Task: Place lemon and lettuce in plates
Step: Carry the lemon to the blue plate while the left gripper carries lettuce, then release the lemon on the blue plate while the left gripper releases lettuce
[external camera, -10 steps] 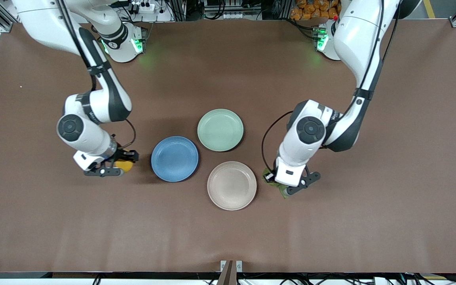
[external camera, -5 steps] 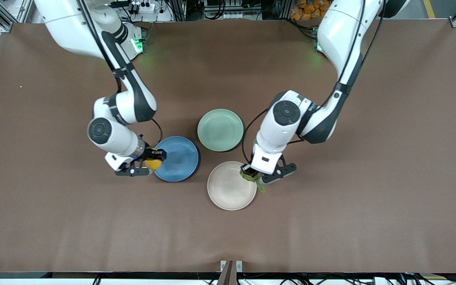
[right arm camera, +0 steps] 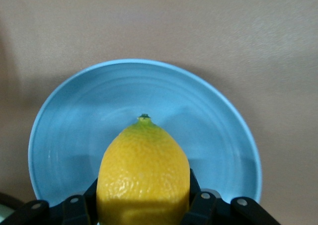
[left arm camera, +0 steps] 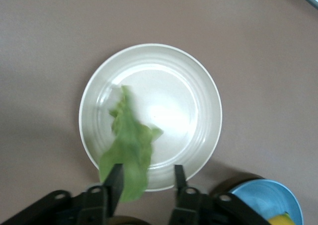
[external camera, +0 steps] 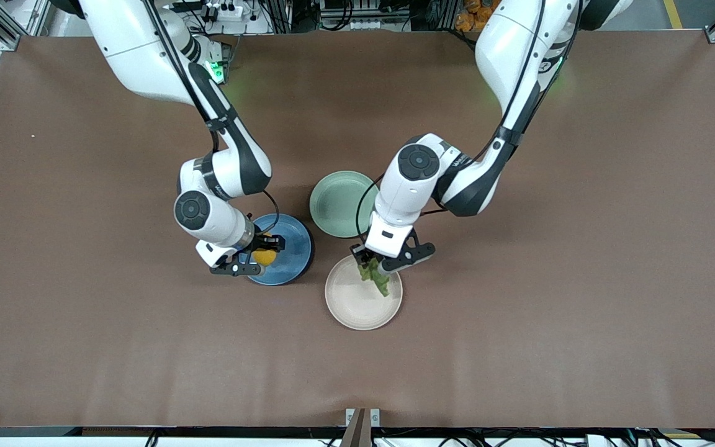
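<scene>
My right gripper (external camera: 260,257) is shut on the yellow lemon (external camera: 265,255) and holds it over the blue plate (external camera: 293,238). In the right wrist view the lemon (right arm camera: 144,173) fills the space between the fingers of the right gripper (right arm camera: 144,205), above the blue plate (right arm camera: 208,120). My left gripper (external camera: 375,266) is over the cream-white plate (external camera: 351,304), at the plate's rim. In the left wrist view the left gripper (left arm camera: 146,178) has its fingers wide apart. The green lettuce (left arm camera: 130,145) lies against one finger and reaches over the cream plate (left arm camera: 198,101). The lettuce (external camera: 377,278) shows below that gripper.
A pale green plate (external camera: 336,205) sits beside both plates, farther from the front camera, partly under the left arm. The blue plate's edge (left arm camera: 268,200) shows in the left wrist view. Brown table (external camera: 519,323) surrounds the plates.
Both arms moved toward the table's middle. The right gripper carried the lemon over the blue plate. The left gripper carried the lettuce over the cream plate and its fingers opened.
</scene>
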`<state>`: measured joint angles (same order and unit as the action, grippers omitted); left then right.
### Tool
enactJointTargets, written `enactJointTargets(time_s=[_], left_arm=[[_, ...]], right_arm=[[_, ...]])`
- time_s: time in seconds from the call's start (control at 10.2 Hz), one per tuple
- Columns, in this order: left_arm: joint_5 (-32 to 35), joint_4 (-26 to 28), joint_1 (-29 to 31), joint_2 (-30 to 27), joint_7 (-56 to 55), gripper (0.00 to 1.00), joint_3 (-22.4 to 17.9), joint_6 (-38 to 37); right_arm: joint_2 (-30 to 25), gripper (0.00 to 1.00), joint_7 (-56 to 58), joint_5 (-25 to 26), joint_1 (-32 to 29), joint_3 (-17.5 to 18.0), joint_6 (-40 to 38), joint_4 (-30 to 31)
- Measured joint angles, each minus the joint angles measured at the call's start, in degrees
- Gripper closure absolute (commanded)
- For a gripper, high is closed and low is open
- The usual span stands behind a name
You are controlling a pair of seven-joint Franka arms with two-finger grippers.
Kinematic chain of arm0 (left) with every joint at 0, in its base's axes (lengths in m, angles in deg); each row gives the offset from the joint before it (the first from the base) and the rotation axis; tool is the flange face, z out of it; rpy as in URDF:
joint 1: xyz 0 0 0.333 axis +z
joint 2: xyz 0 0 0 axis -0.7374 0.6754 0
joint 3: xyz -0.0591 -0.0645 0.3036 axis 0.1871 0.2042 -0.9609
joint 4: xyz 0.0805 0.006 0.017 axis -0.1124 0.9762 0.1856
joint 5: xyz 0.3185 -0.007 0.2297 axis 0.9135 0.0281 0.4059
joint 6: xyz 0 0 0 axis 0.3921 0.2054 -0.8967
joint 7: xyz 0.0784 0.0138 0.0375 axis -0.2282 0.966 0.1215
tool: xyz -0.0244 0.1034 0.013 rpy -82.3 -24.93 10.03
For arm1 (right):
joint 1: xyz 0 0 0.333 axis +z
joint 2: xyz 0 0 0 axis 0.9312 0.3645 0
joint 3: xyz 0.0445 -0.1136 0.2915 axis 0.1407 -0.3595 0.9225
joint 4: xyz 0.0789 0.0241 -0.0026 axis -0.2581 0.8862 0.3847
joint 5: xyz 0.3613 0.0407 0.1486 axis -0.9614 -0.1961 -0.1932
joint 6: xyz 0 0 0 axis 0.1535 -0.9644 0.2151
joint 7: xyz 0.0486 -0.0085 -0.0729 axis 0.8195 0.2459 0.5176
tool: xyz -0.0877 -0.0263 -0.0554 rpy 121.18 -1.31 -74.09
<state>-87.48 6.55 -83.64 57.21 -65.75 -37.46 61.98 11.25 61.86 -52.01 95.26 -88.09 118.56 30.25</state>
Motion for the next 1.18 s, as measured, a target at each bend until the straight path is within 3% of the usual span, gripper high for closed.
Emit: enactJointTargets(time_s=[0.49,0.59,0.98,1.18], left_arm=[[0.00,-0.05,0.20,-0.04,-0.01,0.00,-2.75,-0.06],[0.00,-0.04,0.25,-0.04,0.04,0.00,-3.94,-0.87],[0.00,-0.12,4.76,-1.00,7.21,0.00,-6.82,-7.64],[0.01,-0.12,8.37,-1.72,11.39,0.00,-6.89,-9.65]], right_arm=[[1.23,0.08,-0.32,-0.21,0.68,0.01,0.98,-0.70],[1.23,0.00,-0.34,-0.22,0.68,-0.02,1.01,-0.77],[0.57,0.00,-0.34,-0.23,0.62,-0.14,0.33,-2.38],[-1.81,0.00,-0.35,-0.24,-0.28,-0.56,-7.08,-4.83]])
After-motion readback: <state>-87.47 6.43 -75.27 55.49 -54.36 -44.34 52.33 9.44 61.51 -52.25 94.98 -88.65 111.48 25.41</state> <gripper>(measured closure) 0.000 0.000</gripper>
